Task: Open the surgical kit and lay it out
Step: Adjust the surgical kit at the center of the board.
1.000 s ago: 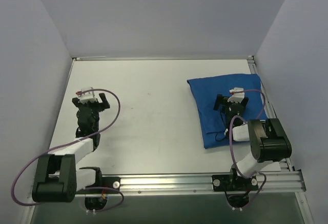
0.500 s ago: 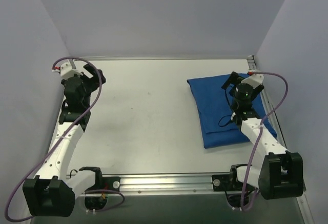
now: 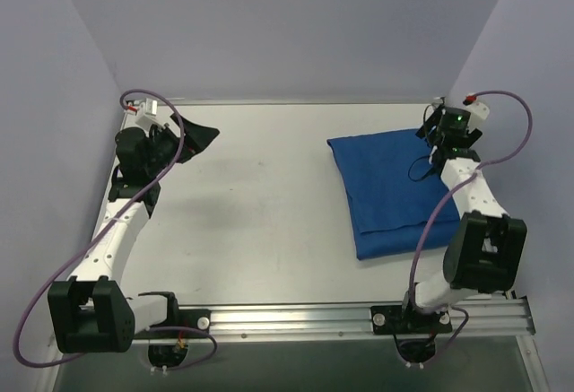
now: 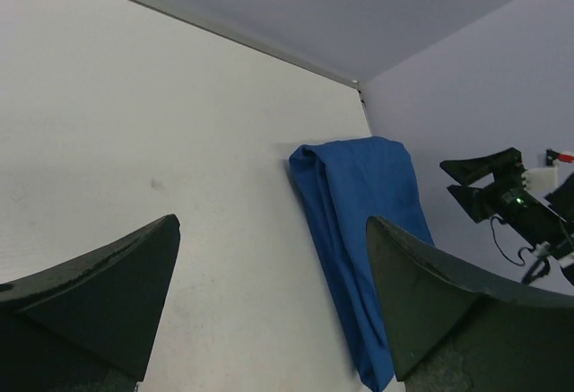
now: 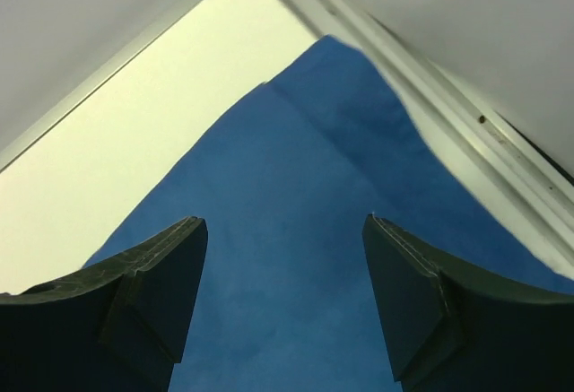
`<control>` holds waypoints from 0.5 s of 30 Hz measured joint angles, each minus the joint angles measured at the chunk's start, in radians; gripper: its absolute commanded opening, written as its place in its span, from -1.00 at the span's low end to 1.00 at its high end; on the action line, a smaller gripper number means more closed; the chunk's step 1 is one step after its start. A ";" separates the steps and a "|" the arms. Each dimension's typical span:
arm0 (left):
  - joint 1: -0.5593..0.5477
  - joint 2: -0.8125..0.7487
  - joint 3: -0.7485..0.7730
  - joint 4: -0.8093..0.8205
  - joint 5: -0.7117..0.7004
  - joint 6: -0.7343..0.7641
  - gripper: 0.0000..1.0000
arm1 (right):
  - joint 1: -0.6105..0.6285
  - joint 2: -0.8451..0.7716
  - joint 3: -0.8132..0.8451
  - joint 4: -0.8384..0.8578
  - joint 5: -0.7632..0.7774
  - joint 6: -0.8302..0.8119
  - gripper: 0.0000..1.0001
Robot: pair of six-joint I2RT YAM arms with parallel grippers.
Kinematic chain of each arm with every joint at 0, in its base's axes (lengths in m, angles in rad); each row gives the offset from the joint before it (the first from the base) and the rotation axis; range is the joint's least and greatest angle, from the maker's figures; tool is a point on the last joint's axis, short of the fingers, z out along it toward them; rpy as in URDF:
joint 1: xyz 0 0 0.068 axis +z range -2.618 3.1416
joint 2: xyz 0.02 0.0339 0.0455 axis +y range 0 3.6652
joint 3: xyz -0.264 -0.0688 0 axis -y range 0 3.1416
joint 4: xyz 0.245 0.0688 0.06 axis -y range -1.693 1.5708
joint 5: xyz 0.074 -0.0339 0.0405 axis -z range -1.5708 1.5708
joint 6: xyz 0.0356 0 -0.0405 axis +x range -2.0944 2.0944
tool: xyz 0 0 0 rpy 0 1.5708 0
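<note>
The surgical kit (image 3: 395,193) lies as a folded royal-blue cloth bundle on the right half of the white table; the wrap hides whatever is inside it. The bundle shows in the left wrist view (image 4: 359,204) and fills the right wrist view (image 5: 296,168). My right gripper (image 3: 434,128) hangs over the bundle's far right corner, and its jaws (image 5: 283,220) stand open with only cloth showing below the gap. My left gripper (image 3: 195,134) is raised at the far left and points across the table toward the bundle. It is open (image 4: 272,220) with nothing between its fingers.
A metal rail (image 5: 448,114) runs along the table's right edge, just beyond the bundle's corner. Lilac walls close in the left, back and right sides. Bare white tabletop (image 3: 260,204) lies between the left arm and the bundle. The arm bases sit on the near rail (image 3: 296,318).
Both arms have stretched from the near side toward the back. The left gripper rose at the far left and turned rightward. The right gripper moved from mid-bundle to its far right corner.
</note>
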 measured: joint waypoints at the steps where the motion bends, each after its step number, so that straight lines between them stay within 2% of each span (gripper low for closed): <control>1: -0.002 0.000 0.000 0.000 0.013 -0.011 0.88 | -0.027 0.045 0.038 -0.007 -0.004 0.007 0.42; 4: -0.026 0.000 0.001 -0.002 0.034 -0.027 0.88 | -0.107 0.161 0.117 -0.022 -0.030 0.031 0.40; 9: -0.125 -0.014 0.017 -0.076 0.031 -0.013 0.96 | -0.216 0.316 0.185 -0.051 -0.124 0.079 0.40; 15: -0.203 -0.064 0.026 -0.180 0.010 0.019 0.96 | -0.243 0.408 0.179 -0.048 -0.242 0.107 0.43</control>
